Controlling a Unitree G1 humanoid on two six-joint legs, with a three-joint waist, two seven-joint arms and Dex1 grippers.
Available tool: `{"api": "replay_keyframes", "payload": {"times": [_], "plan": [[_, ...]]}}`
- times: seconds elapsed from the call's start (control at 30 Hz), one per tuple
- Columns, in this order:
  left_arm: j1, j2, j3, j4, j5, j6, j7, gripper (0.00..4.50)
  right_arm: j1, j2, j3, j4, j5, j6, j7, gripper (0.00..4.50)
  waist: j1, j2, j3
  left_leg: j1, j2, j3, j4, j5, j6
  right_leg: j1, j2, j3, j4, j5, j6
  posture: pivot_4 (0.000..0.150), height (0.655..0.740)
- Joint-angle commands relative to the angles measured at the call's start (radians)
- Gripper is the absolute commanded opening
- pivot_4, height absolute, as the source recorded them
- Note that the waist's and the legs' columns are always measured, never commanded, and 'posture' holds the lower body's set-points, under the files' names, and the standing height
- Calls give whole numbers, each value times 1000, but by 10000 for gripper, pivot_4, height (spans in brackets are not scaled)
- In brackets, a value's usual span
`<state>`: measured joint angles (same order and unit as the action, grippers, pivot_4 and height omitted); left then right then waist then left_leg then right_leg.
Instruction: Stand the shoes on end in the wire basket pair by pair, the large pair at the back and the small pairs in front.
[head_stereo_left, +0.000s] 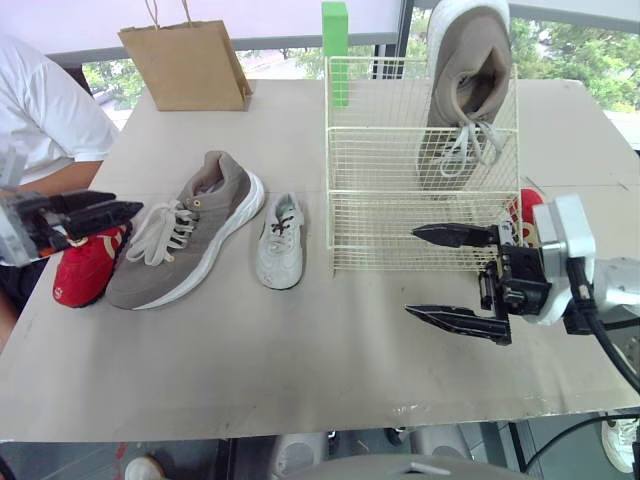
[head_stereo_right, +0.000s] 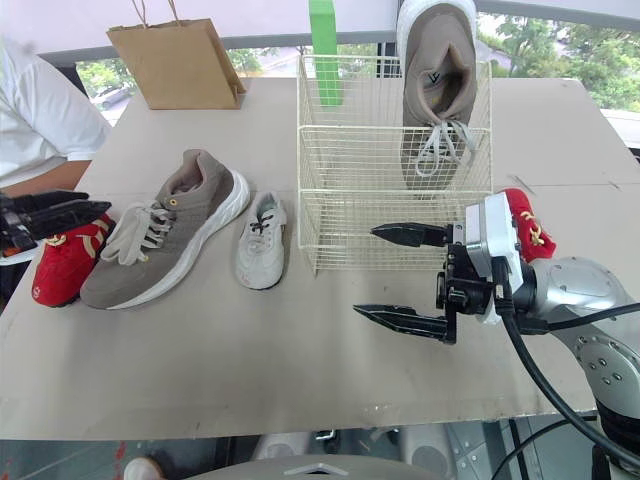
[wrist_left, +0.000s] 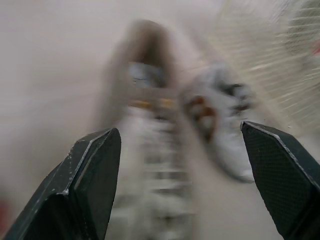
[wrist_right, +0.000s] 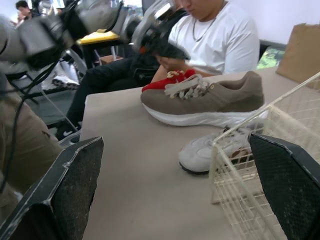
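**The large grey shoe (head_stereo_left: 190, 240) lay outside**

It rested on the worktop (head_stereo_left: 300, 360) at nine o'clock of the wire basket (head_stereo_left: 360, 160), its mate (head_stereo_left: 465, 90) upright inside at the back. The left gripper (head_stereo_left: 128, 212) and right gripper (head_stereo_left: 412, 272) had their fingers wide apart, empty. We judged the shoe light, soft-sided and stiff-soled: best pinched across the heel collar.

Item one, your right pincer (head_stereo_left: 410, 271): two black fingers (wrist_right: 75, 185), long and tapering to points, with cross-hatched inner pads, set on a black bracket (head_stereo_left: 515, 282) under a white boxy housing (head_stereo_left: 566, 243). Behind it you have a rounded silver-grey forearm shell (head_stereo_right: 585, 290) with a thick black cable (head_stereo_right: 528, 365) looping off the wrist. Item two, your left pincer (head_stereo_left: 128, 214): matching black pointed fingers on a grey metal wrist block (head_stereo_left: 18, 228).
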<state>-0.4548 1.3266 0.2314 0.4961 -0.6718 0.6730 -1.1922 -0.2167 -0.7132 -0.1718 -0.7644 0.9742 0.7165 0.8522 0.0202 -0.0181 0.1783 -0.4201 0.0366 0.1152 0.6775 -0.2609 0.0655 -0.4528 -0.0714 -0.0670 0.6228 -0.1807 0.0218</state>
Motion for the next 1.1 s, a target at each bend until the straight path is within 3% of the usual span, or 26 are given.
{"api": "replay_keyframes", "payload": {"times": [0.03,0.17,0.27,0.4,0.43,0.6,0.63,0.7,0.77,0.9,0.97,1.03,1.1], "plan": [[-260,-44,-241,225,264,-96,-160,41537,-13,-10,-26,-52,33,-27,-37,44726,0,-1,-1,0,0,1,0,0,0,0,1,0,0,0,0,1500,7400],[-577,-207,-496,556,587,-306,-250,41537,10,-23,-41,-113,62,-20,-122,44726,14,-4,-2,-4,0,4,6,3,5,1,2,-2,2,0,0,1500,7400],[-687,-325,-582,725,720,-419,-304,41537,33,-54,-76,-170,142,-12,-188,44726,10,-6,-2,-7,0,3,10,2,7,-1,2,-2,2,0,0,1500,7400],[-705,-408,-613,816,807,-433,-405,31350,102,-129,-145,-208,190,-13,-210,45000,16,-5,-4,-9,0,-2,12,-2,15,-3,0,-1,3,0,1,1500,7400],[-703,-418,-594,826,805,-437,-411,26137,115,-146,-159,-214,198,-14,-212,45000,18,-4,-5,-10,0,-2,13,-3,16,-3,0,-1,3,0,1,1500,7400],[-697,-410,-485,833,685,-355,-422,7083,149,-195,-202,-215,245,-38,-241,45000,19,-3,-6,-12,0,-2,23,-7,23,0,-1,-1,3,-2,5,1500,7400],[-693,-403,-470,827,661,-336,-422,5594,153,-199,-200,-212,241,-43,-239,45000,19,-3,-6,-12,0,-2,24,-9,25,1,-2,-1,3,-2,5,1500,7400],[-679,-381,-448,801,598,-296,-422,5573,158,-205,-192,-203,224,-53,-231,45000,17,-3,-6,-12,-1,-1,27,-11,28,2,-4,-1,3,-2,5,1500,7400],[-648,-318,-395,702,444,-188,-422,5572,162,-199,-197,-185,210,-70,-221,45000,16,-4,-6,-12,-2,-1,28,-12,29,2,-6,-1,3,-2,6,1500,7400],[-582,-208,-262,457,199,52,-422,5569,180,-195,-195,-147,160,-96,-187,45000,7,-19,-2,-15,-1,-4,29,-11,28,2,-8,-3,4,-2,6,1500,7400],[-563,-192,-146,326,132,164,-394,5568,183,-190,-192,-124,136,-110,-175,45000,7,-20,-2,-16,-1,-6,29,-9,24,2,-8,-4,3,-2,6,1500,7400],[-550,-217,-16,166,44,280,-281,5568,175,-184,-185,-101,109,-122,-173,45000,7,-20,-2,-15,-1,-7,29,-8,23,3,-7,-5,4,-2,6,1500,7400],[-581,-327,121,-14,-33,328,-48,5567,161,-177,-184,-75,81,-135,-179,45000,12,-19,-2,-14,-1,-7,29,-8,23,4,-7,-6,4,-2,7,1500,7400]]}}
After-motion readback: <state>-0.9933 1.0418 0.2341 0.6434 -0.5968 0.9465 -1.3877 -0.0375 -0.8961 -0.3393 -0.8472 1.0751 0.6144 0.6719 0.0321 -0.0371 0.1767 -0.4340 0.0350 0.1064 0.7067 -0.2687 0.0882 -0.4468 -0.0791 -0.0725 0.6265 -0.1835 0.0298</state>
